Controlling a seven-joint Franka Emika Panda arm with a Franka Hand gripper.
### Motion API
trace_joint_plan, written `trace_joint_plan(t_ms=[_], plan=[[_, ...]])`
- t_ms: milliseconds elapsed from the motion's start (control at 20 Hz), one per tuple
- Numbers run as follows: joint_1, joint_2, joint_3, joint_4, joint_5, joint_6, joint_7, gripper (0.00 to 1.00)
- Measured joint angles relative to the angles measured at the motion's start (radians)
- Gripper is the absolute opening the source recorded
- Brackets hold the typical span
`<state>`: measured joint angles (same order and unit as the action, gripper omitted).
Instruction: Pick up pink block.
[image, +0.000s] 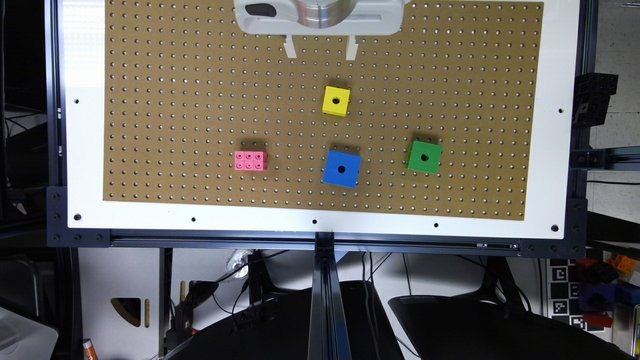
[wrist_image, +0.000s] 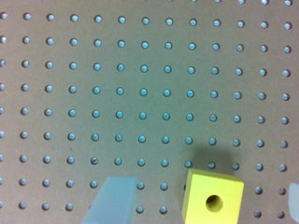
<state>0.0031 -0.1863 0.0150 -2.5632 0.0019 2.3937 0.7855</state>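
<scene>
Four coloured pieces lay spread on the brown pegboard (image: 200, 100), which sat on the white counter (image: 85, 150) and took up most of the exterior frame. At the top centre of that frame hung the white gripper (image: 322, 50), its jaws wide apart with nothing between them; two pale fingertips (image: 290, 48) pointed down toward the board, and one of them showed as a blurred pale wedge low in the wrist view (wrist_image: 114, 200).

Among the pieces, the blue cube (image: 342, 169) was the biggest, sitting slightly turned just below the middle of the exterior frame. The green cube (image: 424, 157) stood to the right of it, well apart, also a little turned. The yellow cube (image: 336, 101) sat above the blue one, nearer the gripper and just below its right-hand fingertip in the frame; in the wrist view it appeared at the lower edge (wrist_image: 212, 198), its centre hole plain to see.

Smallest was the pink block (image: 250, 161), a low brick with six round studs on top. It rested flat on the pegboard in the centre-left of the exterior frame, level with the blue cube and well to the left of it, far below and left of the open jaws, touching nothing else.
</scene>
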Motion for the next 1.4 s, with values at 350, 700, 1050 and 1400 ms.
trace_joint_plan(t_ms=[350,700,1050,1400], plan=[[-0.016,0.000,0.000,0.001,-0.0011,0.000,-0.003,1.00],[-0.101,0.049,-0.001,0.076,-0.0054,0.001,-0.067,1.00],[-0.143,0.210,-0.001,0.232,-0.0080,0.001,-0.101,1.00],[-0.227,0.271,-0.004,0.318,-0.0098,0.001,-0.186,1.00]])
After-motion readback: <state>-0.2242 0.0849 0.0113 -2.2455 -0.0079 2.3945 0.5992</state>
